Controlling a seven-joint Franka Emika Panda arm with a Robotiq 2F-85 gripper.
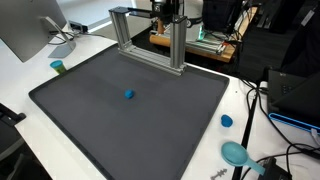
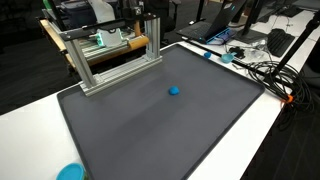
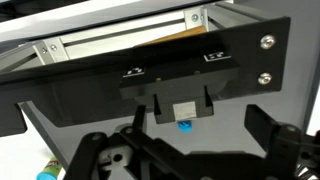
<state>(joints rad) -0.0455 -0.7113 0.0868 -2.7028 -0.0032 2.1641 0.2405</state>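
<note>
Blue ball (image 1: 129, 95) — small, round — resting on dark grey mat (image 1: 90, 125).

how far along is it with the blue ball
Done: nothing that shows; the ball lies loose on the mat. In hand: nothing; the pincer is open and empty, up by the frame. Left: likely the whole reach and grasp.

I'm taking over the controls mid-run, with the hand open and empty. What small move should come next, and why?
Probably ease the hand out from the aluminium frame toward the small blue piece on the dark mat. The jaws stand open with nothing between them, the frame fills the wrist view close ahead, and the blue piece lies alone mid-mat, well apart from the frame.
</note>
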